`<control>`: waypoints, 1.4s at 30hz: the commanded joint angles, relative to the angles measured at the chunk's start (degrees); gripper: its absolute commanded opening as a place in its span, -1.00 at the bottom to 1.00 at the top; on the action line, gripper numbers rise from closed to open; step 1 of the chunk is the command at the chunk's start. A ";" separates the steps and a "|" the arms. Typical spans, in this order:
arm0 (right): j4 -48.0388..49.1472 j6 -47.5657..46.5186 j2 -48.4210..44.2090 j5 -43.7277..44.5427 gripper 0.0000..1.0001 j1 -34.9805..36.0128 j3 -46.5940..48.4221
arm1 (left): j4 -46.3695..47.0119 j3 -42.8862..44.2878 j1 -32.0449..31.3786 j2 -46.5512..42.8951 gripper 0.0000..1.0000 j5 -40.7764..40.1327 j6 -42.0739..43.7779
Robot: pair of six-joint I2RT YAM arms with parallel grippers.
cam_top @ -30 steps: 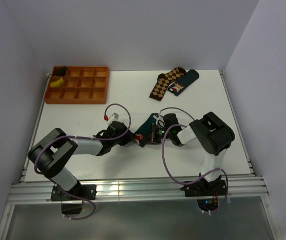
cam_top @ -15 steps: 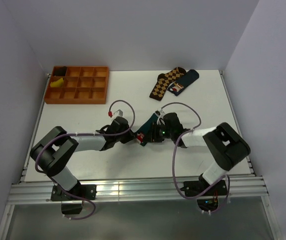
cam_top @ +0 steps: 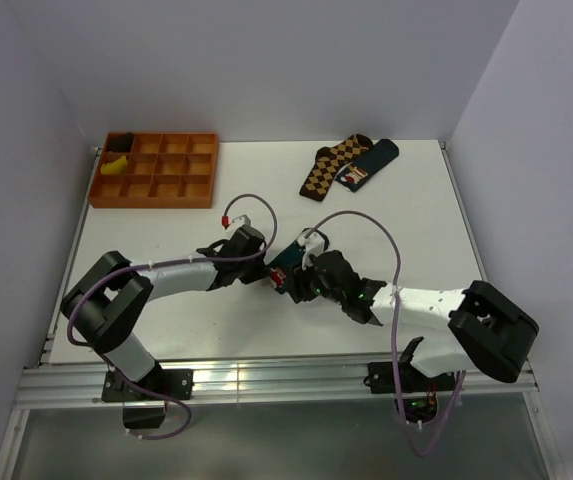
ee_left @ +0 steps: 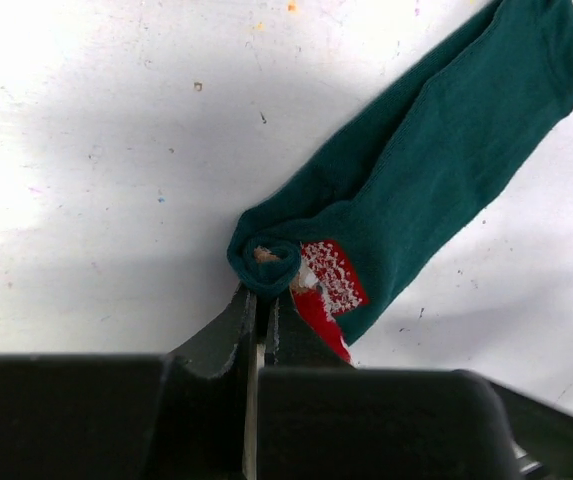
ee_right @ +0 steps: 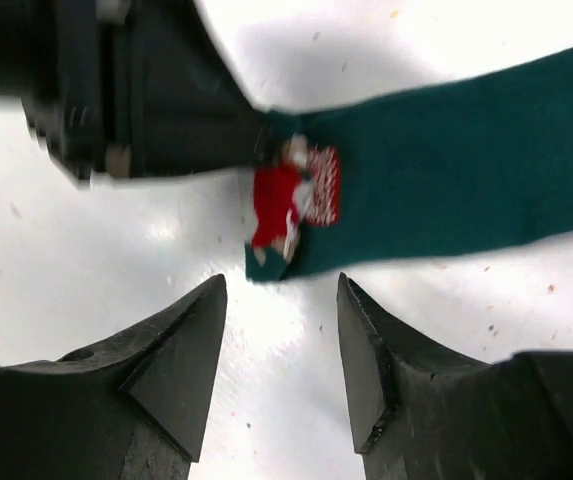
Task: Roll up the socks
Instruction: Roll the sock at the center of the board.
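Socks [ee_left: 436, 170] lay flat near the middle of the worktop [cam_top: 166, 230], apart from one end; that end, beside the red-and-white patch, was curled into a small tight coil.

Left fingers [ee_left: 246, 320] were pressed almost together, pinching that coil; contact was plain in the left wrist view; no gap showed between the tips beyond the fabric.

Right fingers [ee_right: 191, 330] stood wide apart with nothing between them; the tips hovered just short of the patch corner, near but not touching the fabric.

Long axis: in the top view the socks ran diagonally from the coil at the near left up to the open cuff at the far right; from the left fingers the unrolled length led straight away and to the right; from the right fingers it lay crosswise, running off to the right, with the coil and the left fingers directly ahead.

The left arm was the nearer, already on the fabric; the right arm came in from the right side, facing it across the coil.

Judgement: the roll was barely begun, with one turn at most; the coming move would depend on rolling along the diagonal toward the cuff; the open right fingers seemed placed to take or steady the coil, though the crowding of both arms at one end risked a clash.
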 commanded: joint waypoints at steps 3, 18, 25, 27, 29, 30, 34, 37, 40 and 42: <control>7.39 -9.62 0.51 14.08 0.13 7.70 -1.40 | -8.02 3.92 -0.44 0.88 -0.99 -1.35 2.75; 11.01 -20.61 15.80 29.29 0.09 21.85 6.68 | -16.46 10.69 -0.53 3.34 -0.99 -0.29 4.42; 12.94 -21.85 20.29 35.53 0.08 22.82 8.26 | -15.76 10.26 -0.44 4.13 -0.99 1.28 4.25; 13.21 -22.29 21.26 35.97 0.08 22.82 8.62 | -15.58 10.17 -0.53 4.31 -0.99 1.55 4.25; 12.86 -22.37 23.36 36.67 0.08 22.82 9.49 | -15.40 10.08 -0.53 4.39 -0.99 1.90 4.16; 12.77 -22.38 24.33 36.85 0.08 22.82 9.84 | -15.23 10.08 -0.44 4.40 -0.99 1.90 4.16; 13.12 -22.03 26.97 37.03 0.04 22.91 10.46 | -14.96 10.08 -0.53 4.40 -0.99 2.52 4.33; 12.68 -21.15 28.46 37.73 -0.17 22.91 10.73 | -14.79 10.08 -0.44 4.57 -0.99 2.78 4.51; 11.45 -19.92 28.65 37.73 -0.61 22.82 10.20 | -14.35 9.99 -0.53 4.57 -0.99 3.22 4.60; 10.66 -19.04 28.03 37.29 -0.89 22.91 9.94 | -13.56 9.55 -0.53 4.40 -0.99 3.48 4.16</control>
